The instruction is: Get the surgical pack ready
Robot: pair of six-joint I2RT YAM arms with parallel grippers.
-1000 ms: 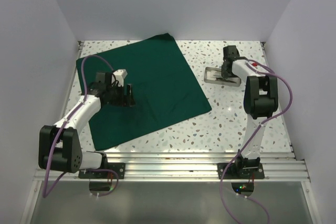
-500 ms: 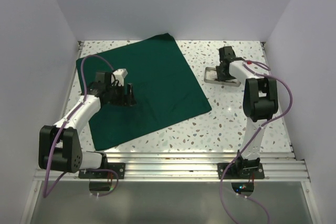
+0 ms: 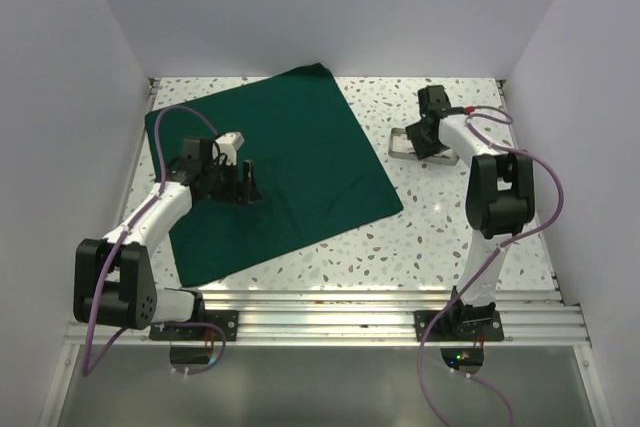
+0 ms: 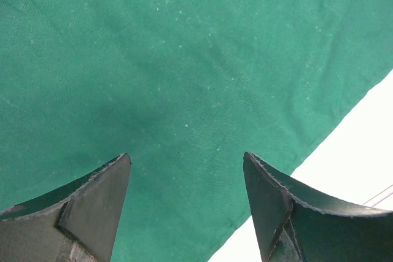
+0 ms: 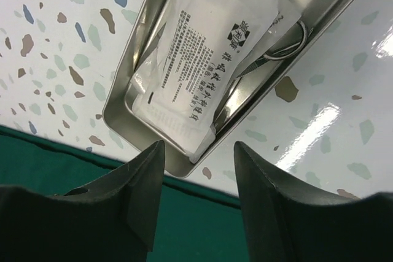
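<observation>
The table (image 3: 440, 237) is one of those white terrazzo-look tops, speckled all over with little chips in grey, brown, blue and pale green. It's pretty glossy too: up close in the right wrist view you can see bright streaks of light bouncing off it. Plain pale walls (image 3: 300, 7) box it in at the back and on both sides, kind of a faint lavender-white. Along the near edge runs a silver slotted metal rail (image 3: 330, 325), and below that there's a flat grey surface (image 3: 320, 392) with a dull sheen.
</observation>
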